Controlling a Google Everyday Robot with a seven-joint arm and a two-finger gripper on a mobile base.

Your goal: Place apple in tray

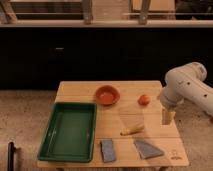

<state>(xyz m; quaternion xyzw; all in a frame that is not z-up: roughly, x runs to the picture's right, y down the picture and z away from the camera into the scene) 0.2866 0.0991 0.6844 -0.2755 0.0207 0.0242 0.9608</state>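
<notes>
The apple is a small orange-red ball on the wooden table, right of centre near the back. The green tray lies on the table's left side with nothing in it. My gripper hangs from the white arm at the table's right edge, to the right of the apple and a little nearer the front, apart from it.
An orange bowl stands left of the apple. A yellow item lies mid-table. A blue-grey packet and a grey cloth lie at the front edge. A dark counter runs behind the table.
</notes>
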